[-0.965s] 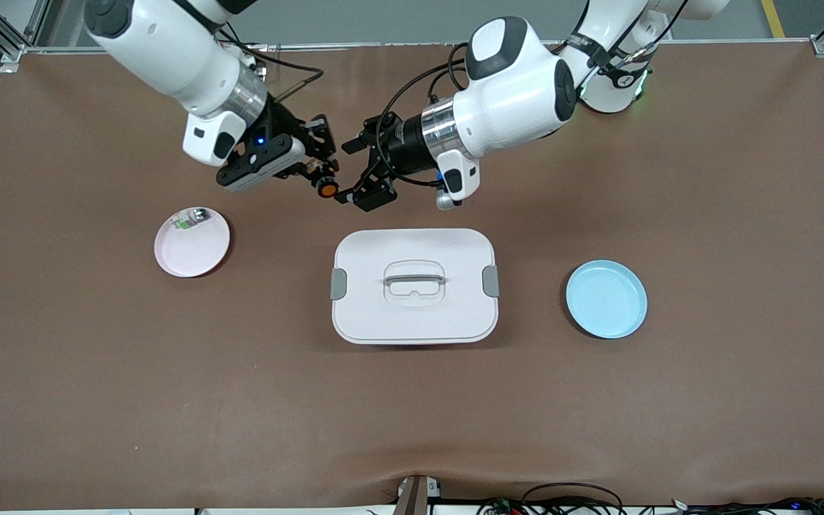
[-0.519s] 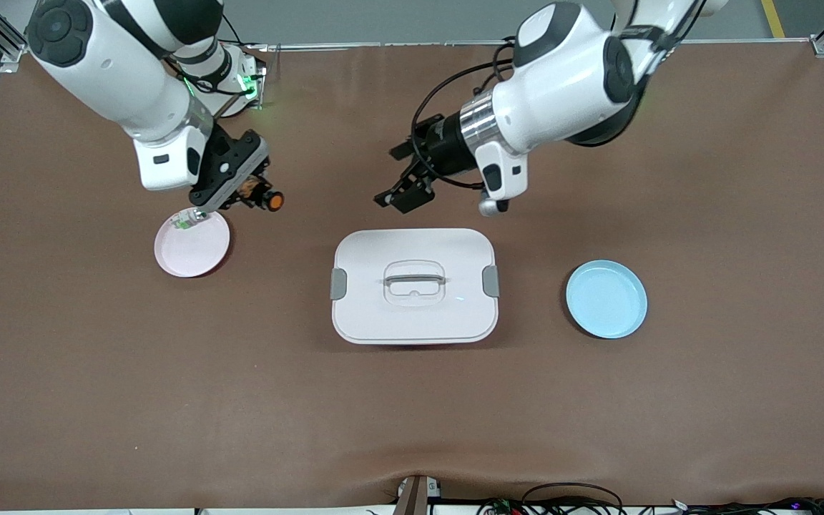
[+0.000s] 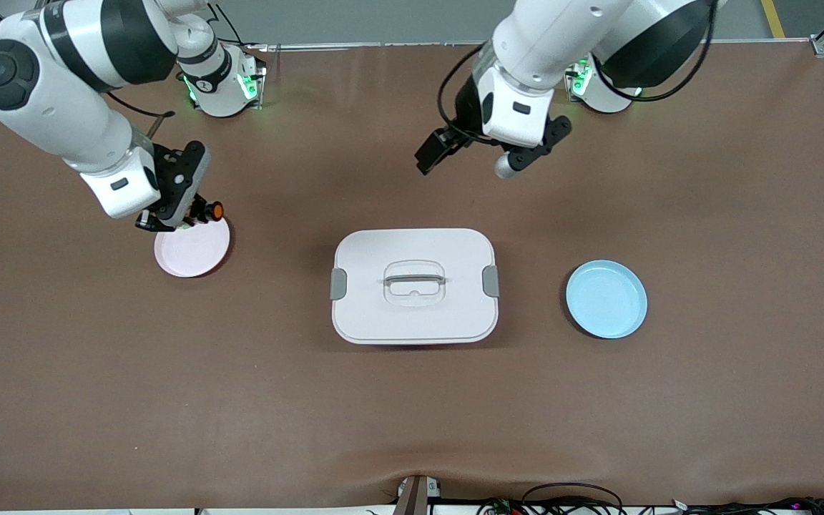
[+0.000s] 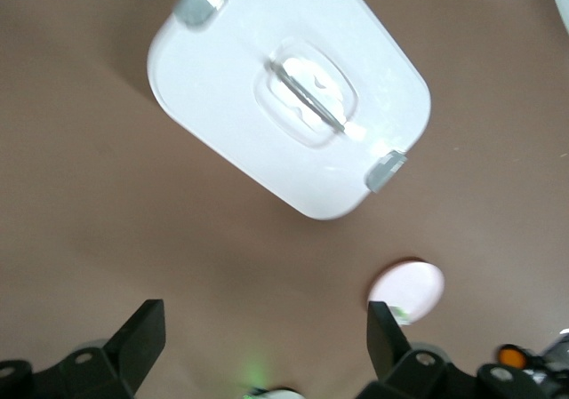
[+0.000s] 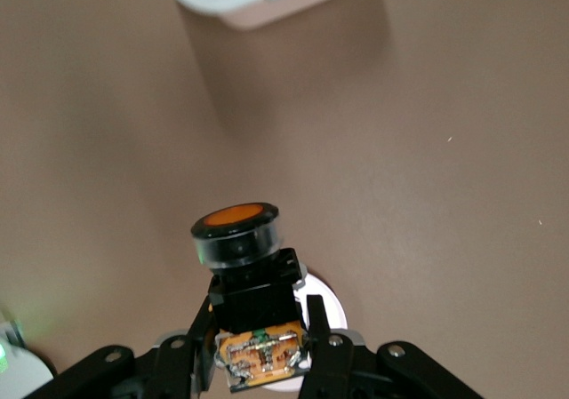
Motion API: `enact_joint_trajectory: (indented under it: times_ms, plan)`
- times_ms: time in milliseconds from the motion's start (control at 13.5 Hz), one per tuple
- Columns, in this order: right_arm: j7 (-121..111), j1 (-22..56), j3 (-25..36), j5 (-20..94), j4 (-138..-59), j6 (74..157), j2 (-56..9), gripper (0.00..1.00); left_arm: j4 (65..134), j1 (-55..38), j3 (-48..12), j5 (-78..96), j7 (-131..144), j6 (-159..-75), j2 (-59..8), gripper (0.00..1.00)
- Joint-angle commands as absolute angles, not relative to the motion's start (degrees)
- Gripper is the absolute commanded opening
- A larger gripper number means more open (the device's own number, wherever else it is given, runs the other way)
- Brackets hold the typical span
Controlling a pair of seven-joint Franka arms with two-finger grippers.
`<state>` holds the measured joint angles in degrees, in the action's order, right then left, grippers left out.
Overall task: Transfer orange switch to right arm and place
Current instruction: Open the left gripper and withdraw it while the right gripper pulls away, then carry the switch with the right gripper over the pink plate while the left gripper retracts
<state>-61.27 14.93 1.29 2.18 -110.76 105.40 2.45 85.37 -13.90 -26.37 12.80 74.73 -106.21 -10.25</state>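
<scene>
My right gripper (image 3: 182, 212) is shut on the orange switch (image 3: 214, 209), a small black cylinder with an orange button end. It holds the switch high above the pink plate (image 3: 190, 254). In the right wrist view the switch (image 5: 238, 237) sticks out from between the fingers of the right gripper (image 5: 260, 344), with the plate (image 5: 331, 308) beneath it. My left gripper (image 3: 435, 151) is open and empty, up over bare table between the white box (image 3: 414, 286) and the arms' bases. In the left wrist view the left gripper (image 4: 262, 346) stands wide open.
The white lidded box with a handle sits mid-table and also shows in the left wrist view (image 4: 293, 88). A light blue plate (image 3: 606, 298) lies beside it toward the left arm's end. A small whitish piece (image 4: 400, 313) lies at the pink plate's edge (image 4: 407, 285).
My right gripper has carried the orange switch from beside my left gripper to over the pink plate. My left gripper has drawn back from it and turned away, open.
</scene>
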Motion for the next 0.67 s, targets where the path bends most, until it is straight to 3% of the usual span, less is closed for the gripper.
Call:
enact_joint_trajectory:
  times_ms: [0,594]
  plan:
    - [-68.5,12.1,0.3,0.2,-117.0,109.6,5.2,0.0,84.8,-8.8,-26.2,10.6,62.0,-99.2,-8.4,1.0]
    - [-75.1,6.9,0.3,0.2,-134.6,127.3,8.2,0.0,85.0,12.3,-26.2,8.2,22.5,-86.4,-3.2,1.0]
